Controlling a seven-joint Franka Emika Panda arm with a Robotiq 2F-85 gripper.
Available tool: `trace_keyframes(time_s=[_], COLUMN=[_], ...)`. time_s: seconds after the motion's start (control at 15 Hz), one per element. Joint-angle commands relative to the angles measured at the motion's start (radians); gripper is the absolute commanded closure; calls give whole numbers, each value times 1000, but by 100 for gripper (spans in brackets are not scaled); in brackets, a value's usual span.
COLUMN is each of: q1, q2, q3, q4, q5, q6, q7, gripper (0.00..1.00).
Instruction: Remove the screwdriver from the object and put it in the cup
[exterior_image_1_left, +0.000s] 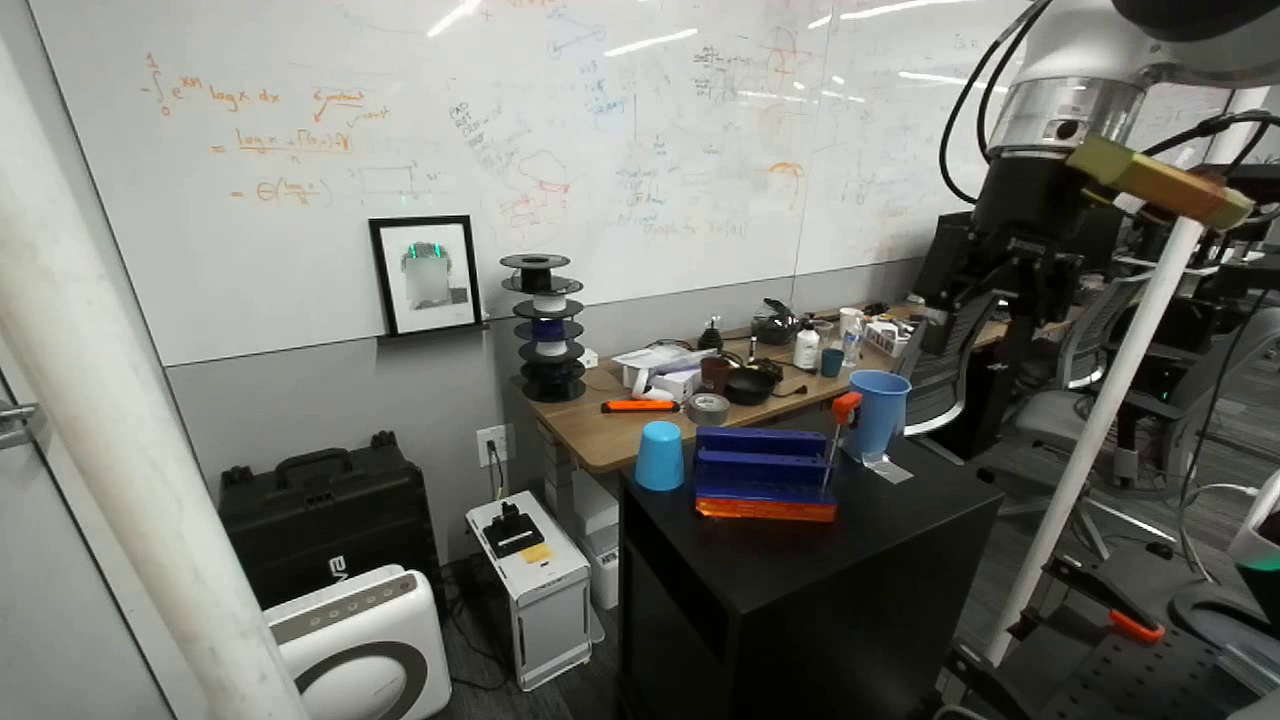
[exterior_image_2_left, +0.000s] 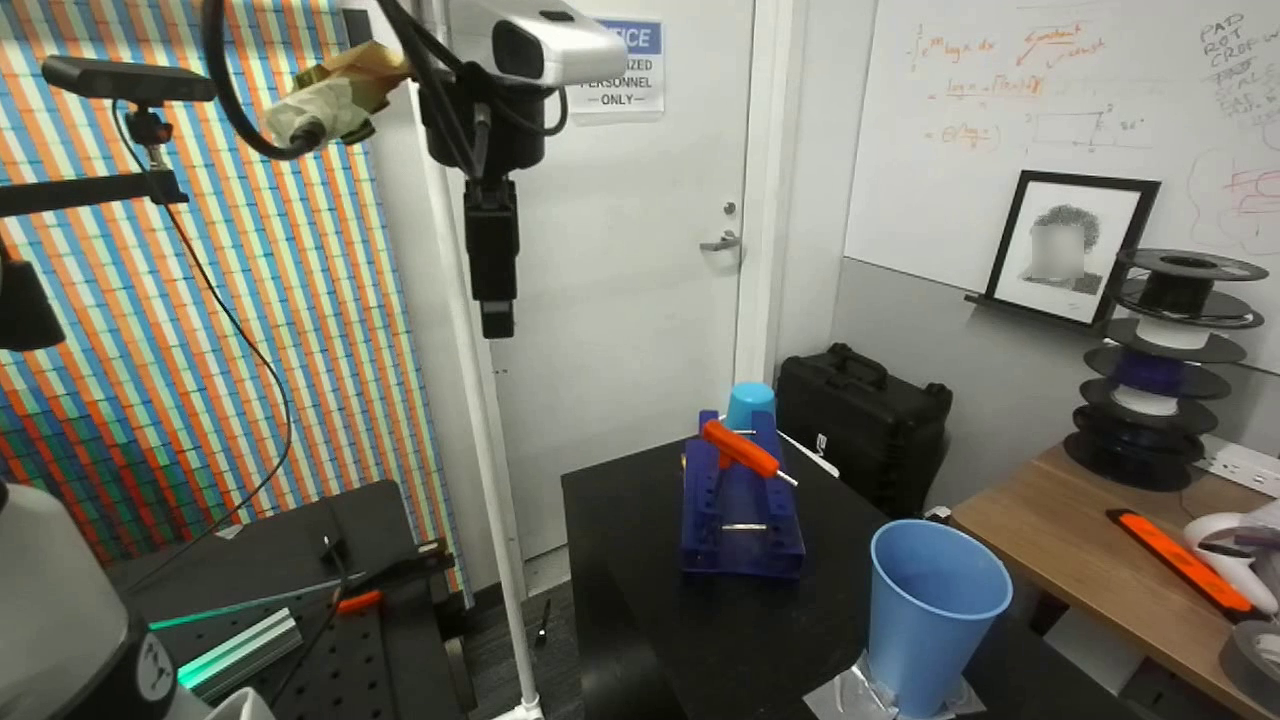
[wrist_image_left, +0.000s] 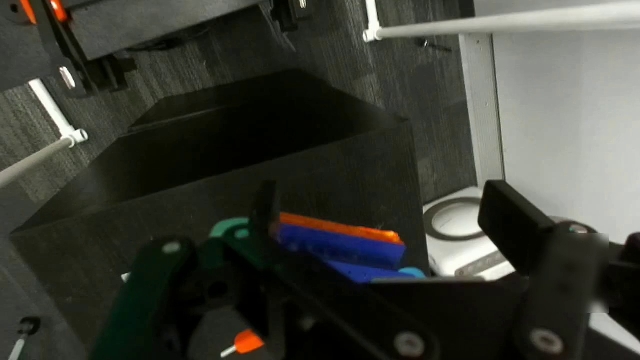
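The screwdriver (exterior_image_1_left: 847, 405) has an orange T-shaped handle and a thin metal shaft that points down at the end of the dark-blue holder (exterior_image_1_left: 760, 490). Both also show in an exterior view, the handle (exterior_image_2_left: 740, 448) above the holder (exterior_image_2_left: 740, 555). In the wrist view the orange handle (wrist_image_left: 248, 342) is partly covered by my gripper's linkage; the shaft's long part is hidden there. The tall medium-blue cup (exterior_image_1_left: 880, 412) stands upright beside the holder, also in an exterior view (exterior_image_2_left: 925, 625). My gripper (wrist_image_left: 390, 212) is open, empty and high above the holder, fingers pointing down (exterior_image_1_left: 978, 325).
The black cabinet (exterior_image_1_left: 740, 575) carries the holder and cups. The paler light-blue cup (exterior_image_1_left: 660, 456) stands upside down at the holder's far end. Clear tape (exterior_image_2_left: 830, 690) lies at the tall cup's base. A cluttered wooden desk (exterior_image_1_left: 590, 440) and white poles (exterior_image_1_left: 1100, 430) stand nearby.
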Motion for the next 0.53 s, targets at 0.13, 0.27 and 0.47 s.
trace_keyframes(time_s=[0.13,0.27,0.47], q1=[-65,-92,-128], q2=[147,231,337], q3=[110,141,175], q4=[2,2,1], q5=[13,1,-26], q6=[346,459,586], q7=[222,313,439], gripper=[0,0,0])
